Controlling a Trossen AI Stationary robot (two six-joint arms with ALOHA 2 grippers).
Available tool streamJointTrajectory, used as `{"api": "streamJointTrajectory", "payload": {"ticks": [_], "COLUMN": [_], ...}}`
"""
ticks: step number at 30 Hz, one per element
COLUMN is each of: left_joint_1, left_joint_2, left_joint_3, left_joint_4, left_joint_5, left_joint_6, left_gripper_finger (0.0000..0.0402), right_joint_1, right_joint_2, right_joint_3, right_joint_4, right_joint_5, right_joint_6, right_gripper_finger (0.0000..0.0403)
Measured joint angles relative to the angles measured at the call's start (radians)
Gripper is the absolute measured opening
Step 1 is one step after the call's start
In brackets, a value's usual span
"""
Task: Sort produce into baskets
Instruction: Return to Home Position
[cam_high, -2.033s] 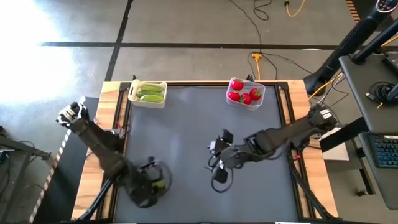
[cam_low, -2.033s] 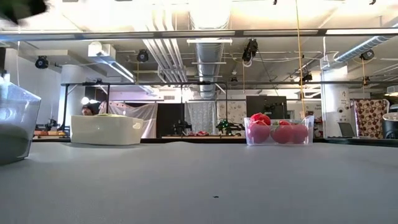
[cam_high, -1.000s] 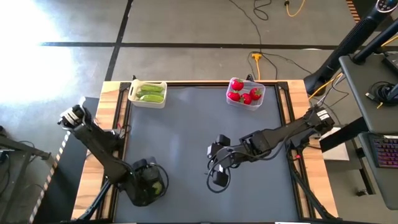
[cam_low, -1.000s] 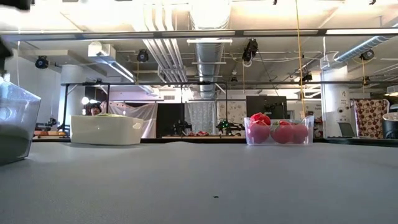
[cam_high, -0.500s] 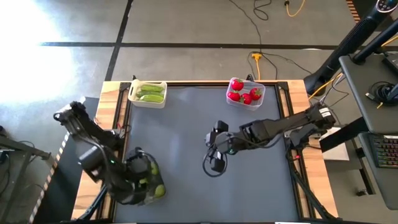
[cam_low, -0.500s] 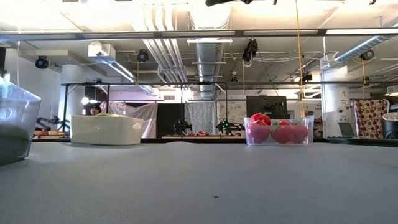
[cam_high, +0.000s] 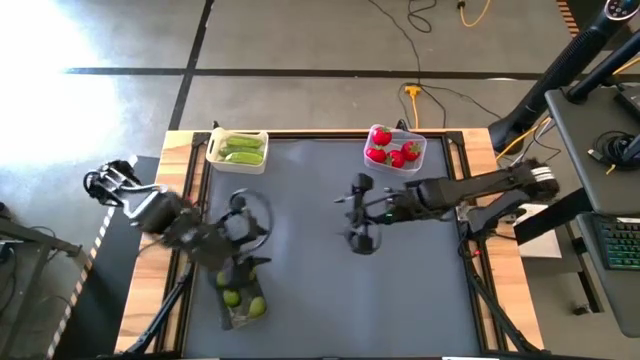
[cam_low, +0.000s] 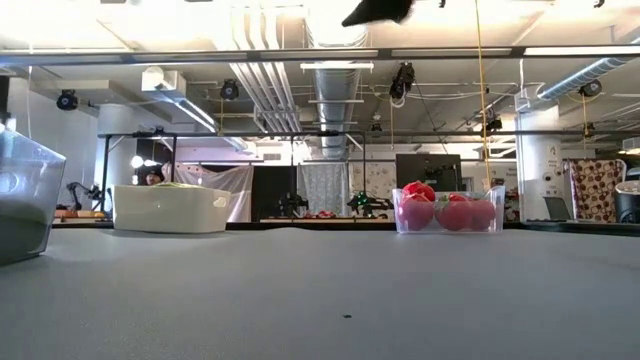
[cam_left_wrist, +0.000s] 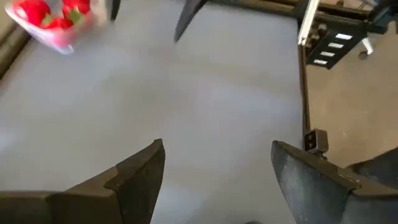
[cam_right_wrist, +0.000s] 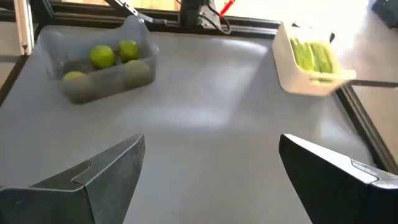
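Note:
Three tubs stand on the grey table. The white tub (cam_high: 238, 150) at the far left holds long green cucumbers (cam_right_wrist: 314, 55). The clear tub (cam_high: 396, 148) at the far right holds red strawberries (cam_low: 447, 212). The dark see-through tub (cam_high: 240, 297) near the left front holds round lime-green fruits (cam_right_wrist: 102, 56). My left gripper (cam_high: 243, 212) hangs open and empty over the table, on the far side of the dark tub; its fingers show apart in the left wrist view (cam_left_wrist: 217, 149). My right gripper (cam_high: 360, 205) hangs open and empty over the table's middle (cam_right_wrist: 211, 143).
The table's wooden rim (cam_high: 185, 150) and black frame rails run along its left and right sides. The grey mat between the three tubs is bare. A dark part of an arm (cam_low: 378, 10) shows at the top of the low view.
My left gripper has risen from over the dark tub and gone toward the table's far edge, so the tub with its lime-green fruits now shows all but its far end. My right gripper has gone toward the far edge. The tubs have stayed in place.

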Motion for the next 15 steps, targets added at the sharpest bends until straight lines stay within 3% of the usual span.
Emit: {"api": "streamJointTrajectory", "payload": {"ticks": [7, 12, 15], "left_joint_1": [0.239, 0.43, 0.529], "left_joint_2": [0.005, 0.002, -0.004], "left_joint_3": [-0.09, -0.121, -0.167], "left_joint_4": [0.093, 0.123, 0.193], "left_joint_5": [0.047, 0.269, 0.33], "left_joint_6": [0.08, 0.228, 0.313], "left_gripper_finger": [0.0275, 0.0275, 0.0275], "right_joint_1": [-0.003, -0.005, -0.007], "right_joint_2": [-0.301, -0.491, -0.577], "right_joint_3": [-0.488, -0.693, -0.774], "right_joint_4": [0.237, 0.242, 0.225], "right_joint_5": [0.037, 0.181, 0.199], "right_joint_6": [0.141, 0.294, 0.335], "right_gripper_finger": [0.0364, 0.0364, 0.0364]}}
